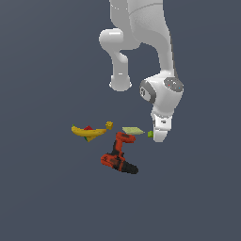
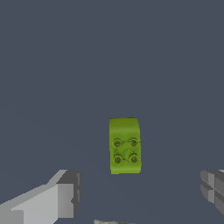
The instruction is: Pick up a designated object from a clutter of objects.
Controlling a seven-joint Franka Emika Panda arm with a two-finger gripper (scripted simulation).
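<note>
My pincer (image 2: 140,197): released, the 2 fingers (image 2: 57,199) spread wide apart with nothing between them; it hangs low over the floor, just beside the lime-green block.
Lime-green block (image 2: 124,145): the piece I am after. In the wrist view it lies on the dark floor (image 2: 109,57) in the gap ahead of my fingers, touching neither; 4 round studs show on its near half. In the exterior view it is a tiny green speck (image 1: 150,134) at the edge of my hand, on the exterior view's right end of the clutter.
Pale green slab (image 1: 133,130): flat on the floor, near the block on the exterior view's left side of it, apart from it.
Power drill (image 1: 118,154): red and black, lying on its side nearer the camera than the slab, well apart from the block.
Small yellow cube (image 1: 109,125): just beside the tip of the banana.
Banana (image 1: 88,132): yellow, at the exterior view's left end of the group.
Red piece (image 1: 88,127): pokes up from behind the banana, touching it; its shape I cannot tell.
My arm (image 1: 141,28): white, comes down from the top of the exterior view, wrist bent downward over the block.
</note>
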